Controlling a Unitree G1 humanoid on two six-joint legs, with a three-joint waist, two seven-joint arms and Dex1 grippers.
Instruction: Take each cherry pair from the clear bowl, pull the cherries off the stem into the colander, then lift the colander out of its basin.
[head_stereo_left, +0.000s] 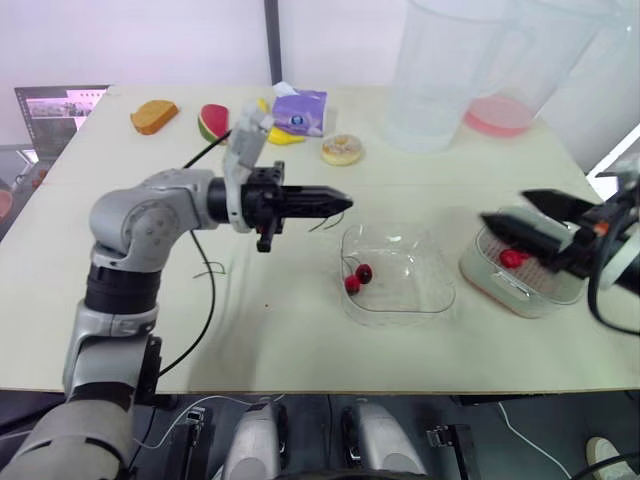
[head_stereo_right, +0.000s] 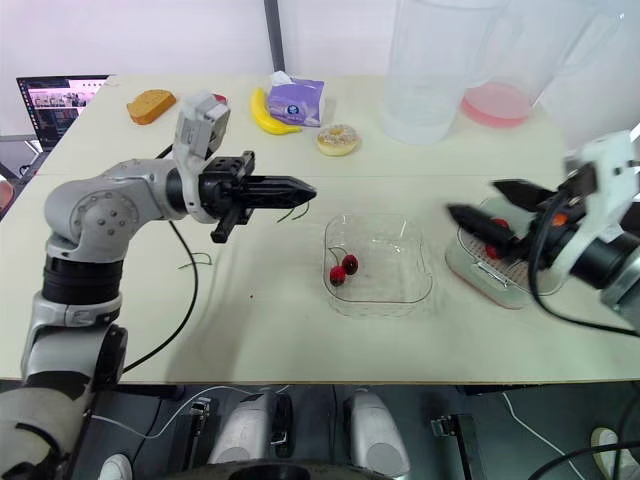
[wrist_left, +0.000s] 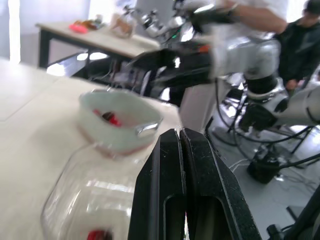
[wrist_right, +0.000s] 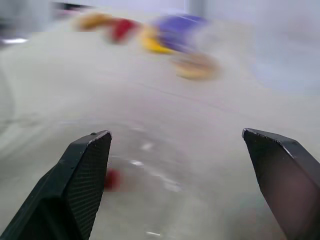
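L tool closed | cherry pair in bowl, near tip

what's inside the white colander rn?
At least two red cherries show in the white slotted colander. The open right gripper hovers over it. Its black fingers cover part of the interior, so any cherries beneath them can't be counted.

Our left arm is bent at the elbow with the forearm level. Our black two-fingered left hand points toward our right, fingers pressed together. Our black right hand points toward our left, fingers spread wide.
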